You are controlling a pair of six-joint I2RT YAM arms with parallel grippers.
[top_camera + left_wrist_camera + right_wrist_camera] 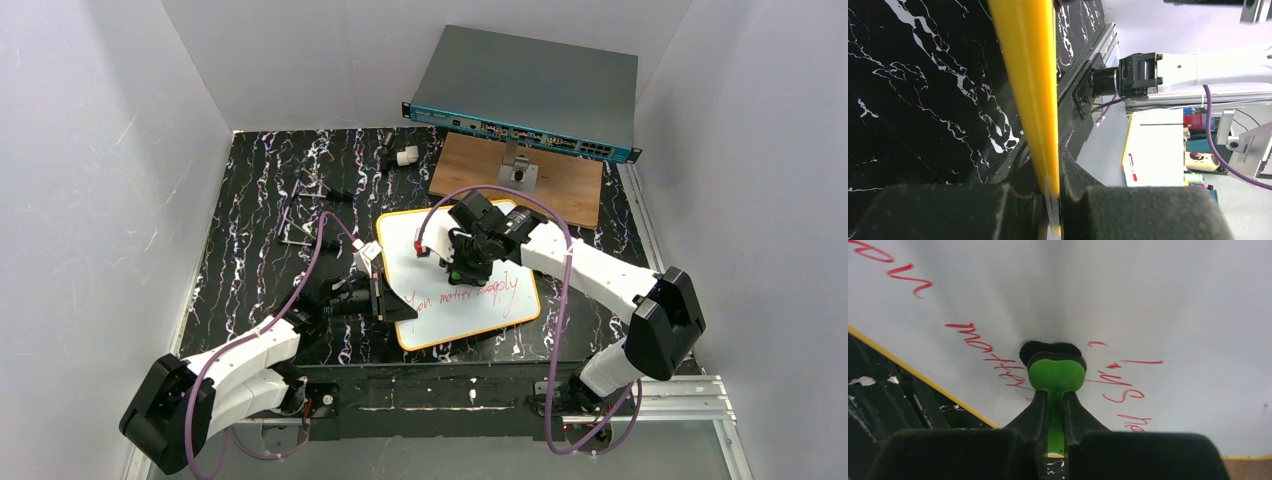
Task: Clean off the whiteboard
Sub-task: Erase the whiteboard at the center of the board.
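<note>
The left wrist view alone shows the left gripper (1050,200) clamped on the whiteboard (1030,75) by its yellow rim. The right wrist view alone shows the right gripper (1055,410) pinching a green eraser (1056,372) against it. Red handwriting includes "matter". The board lies mid-table, gripped at its 8 o'clock edge.

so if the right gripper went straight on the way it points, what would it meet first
The whiteboard: the right gripper is shut on a green eraser aimed at the white surface, its dark pad seemingly touching there.
</note>
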